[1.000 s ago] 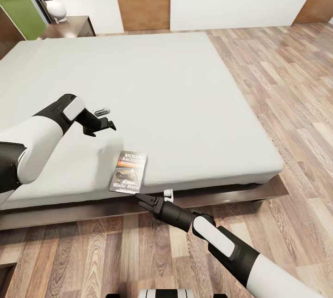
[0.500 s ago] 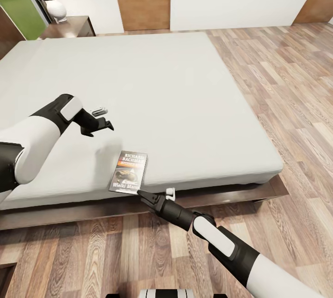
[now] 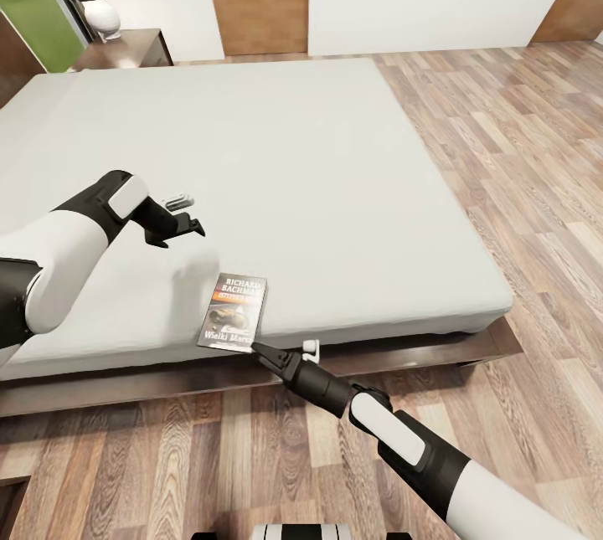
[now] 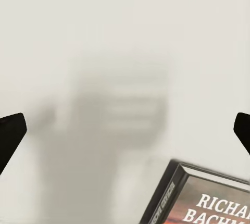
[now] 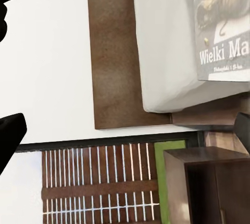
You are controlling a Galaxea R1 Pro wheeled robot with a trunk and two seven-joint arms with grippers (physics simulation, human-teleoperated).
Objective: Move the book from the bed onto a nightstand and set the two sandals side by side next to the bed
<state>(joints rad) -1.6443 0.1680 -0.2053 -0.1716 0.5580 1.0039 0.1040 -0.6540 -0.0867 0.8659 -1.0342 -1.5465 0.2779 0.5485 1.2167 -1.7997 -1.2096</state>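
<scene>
A thin paperback book [image 3: 234, 312] lies flat on the off-white mattress of the wide, dark-framed wooden bed [image 3: 276, 180], close to the mattress's near edge. Its cover reads "RICHARD BACHMAN" at the top and "Wielki Marsz" in white below a dark picture with an orange band. The right gripper [image 3: 261, 349] sits level with the mattress edge, its dark tips just at the book's near corner; its jaws stand apart. The left gripper [image 3: 191, 216] hovers over the mattress, beyond the book and apart from it, jaws spread wide. A dark-brown wooden nightstand [image 3: 126, 48] carrying a white-based lamp [image 3: 100, 12] stands at the bed's far corner.
</scene>
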